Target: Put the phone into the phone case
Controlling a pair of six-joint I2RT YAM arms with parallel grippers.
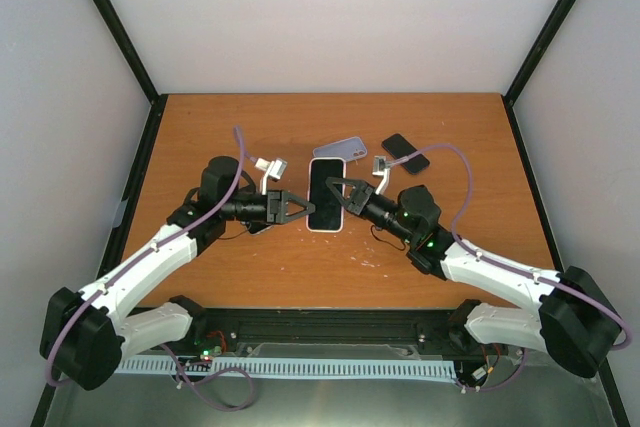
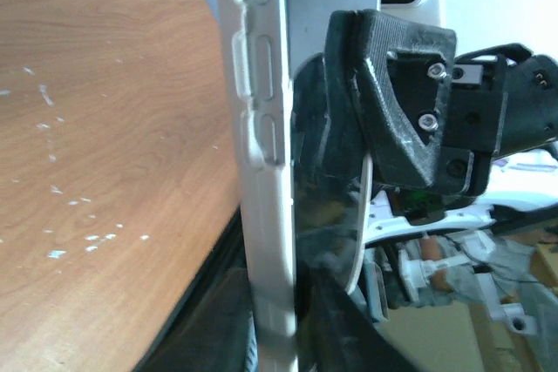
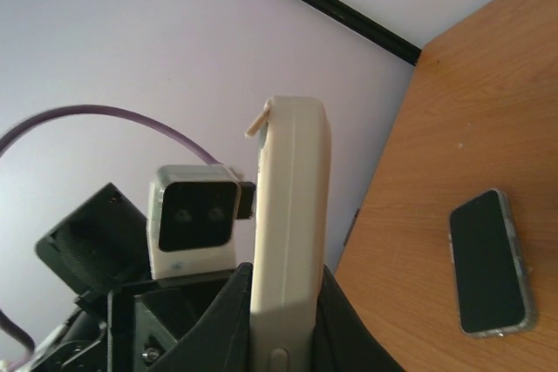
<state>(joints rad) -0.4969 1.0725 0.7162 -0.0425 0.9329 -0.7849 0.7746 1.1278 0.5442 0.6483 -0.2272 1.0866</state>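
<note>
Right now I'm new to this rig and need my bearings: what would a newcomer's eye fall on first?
First, the white-cased phone held over the table's middle, gripped by the right end effector, with the left end effector open at its edge. Behind it, a pale lilac case and a black phone lie on the wooden table.

A brown wooden worktop [image 1: 250, 277] fills the floor of a booth with pale walls [image 1: 330, 7], and black frame posts [image 1: 110, 22] run up its far corners. On the far right of the worktop lies a dark phone [image 1: 405, 153], screen up. Just to its left, apart from it, lies a lilac case [image 1: 340, 148]. Small white specks [image 2: 70, 233] dot the wood on the near side. A pale slotted strip [image 1: 330, 367] runs along the near edge.
</note>
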